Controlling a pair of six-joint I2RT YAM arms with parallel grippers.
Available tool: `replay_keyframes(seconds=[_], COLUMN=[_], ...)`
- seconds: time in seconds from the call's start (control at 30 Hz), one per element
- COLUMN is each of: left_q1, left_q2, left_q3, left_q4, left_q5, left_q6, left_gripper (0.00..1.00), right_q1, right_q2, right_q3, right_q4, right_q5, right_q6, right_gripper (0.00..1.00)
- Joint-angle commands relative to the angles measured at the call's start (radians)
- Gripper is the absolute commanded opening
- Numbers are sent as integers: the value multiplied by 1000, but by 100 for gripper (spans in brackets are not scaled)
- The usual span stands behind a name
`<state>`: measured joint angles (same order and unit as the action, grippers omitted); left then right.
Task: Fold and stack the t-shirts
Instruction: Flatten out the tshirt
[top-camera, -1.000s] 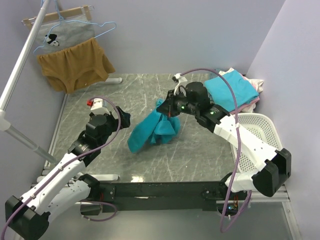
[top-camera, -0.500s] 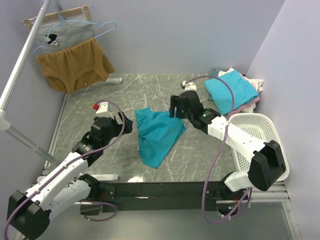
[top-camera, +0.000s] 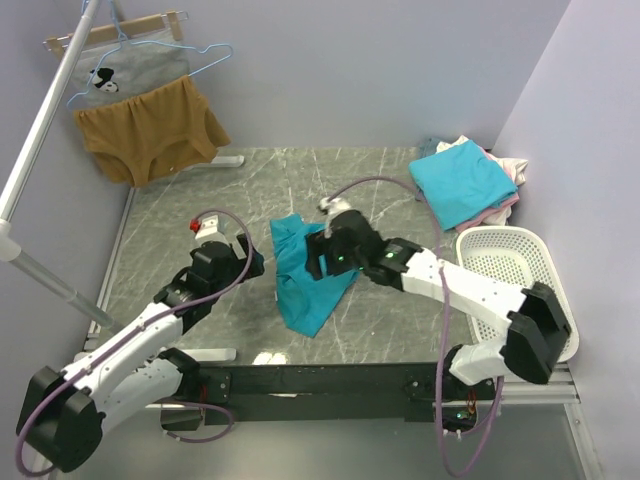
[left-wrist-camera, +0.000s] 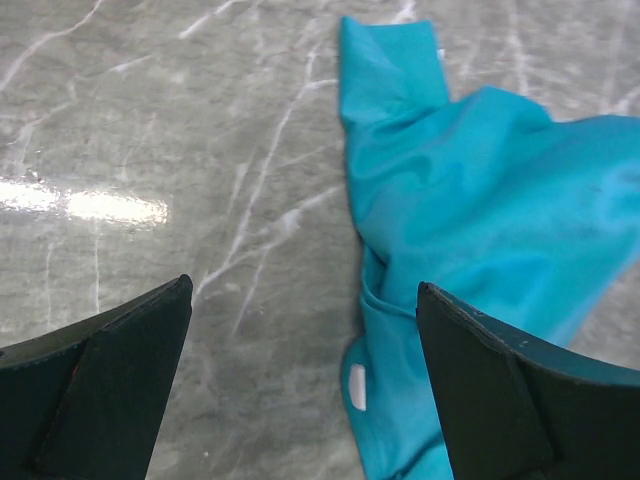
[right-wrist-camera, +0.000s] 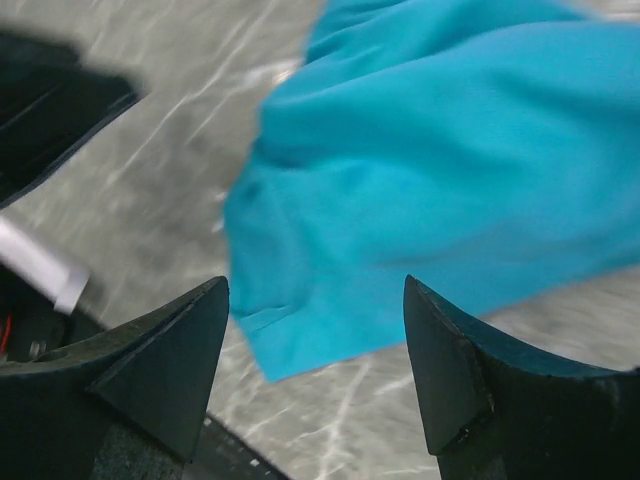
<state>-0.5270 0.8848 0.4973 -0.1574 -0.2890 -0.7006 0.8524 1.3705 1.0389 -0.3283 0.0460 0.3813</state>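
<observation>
A teal t-shirt (top-camera: 303, 290) lies loosely spread and rumpled in the middle of the table. My right gripper (top-camera: 318, 260) hovers open just over its upper part. In the right wrist view the shirt (right-wrist-camera: 450, 150) fills the top, and nothing sits between the gripper (right-wrist-camera: 315, 370) fingers. My left gripper (top-camera: 256, 262) stands open at the shirt's left edge. The left wrist view shows the shirt (left-wrist-camera: 480, 200) with its white label (left-wrist-camera: 357, 387) in front of that gripper (left-wrist-camera: 305, 385). A lighter turquoise t-shirt (top-camera: 462, 185) tops a folded stack over pink and white ones (top-camera: 510, 172) at the back right.
A white basket (top-camera: 525, 262) stands at the right edge. On a rack at the back left hang a mustard-brown garment (top-camera: 150, 130) and a grey printed one (top-camera: 130, 70). Its slanted pole (top-camera: 40, 130) runs down the left side.
My right gripper opened and let go of the teal shirt, which dropped and spread on the table. The right arm swung left and nearer over it. The left gripper crept toward the shirt.
</observation>
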Motion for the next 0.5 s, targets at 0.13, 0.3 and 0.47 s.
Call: replay_keyframes(seconds=[0.13,0.3,0.47], left_q1=[8,22,51], left_q2=[138,106,37], left_q3=[106,98,76], left_q4=[-22,-28,-28], left_q5=[-58,-45,-41], left_q6=[-33,-34,-16], left_gripper=[99,99,99], right_q1=[73,86,93], right_q2=[229,334,403], right_q3=[147,208,227], right_q4=[20,20,18], right_q5=[-75,-100,-110], right_q6=[-53,-50,-48], right_gripper=[76,76,75])
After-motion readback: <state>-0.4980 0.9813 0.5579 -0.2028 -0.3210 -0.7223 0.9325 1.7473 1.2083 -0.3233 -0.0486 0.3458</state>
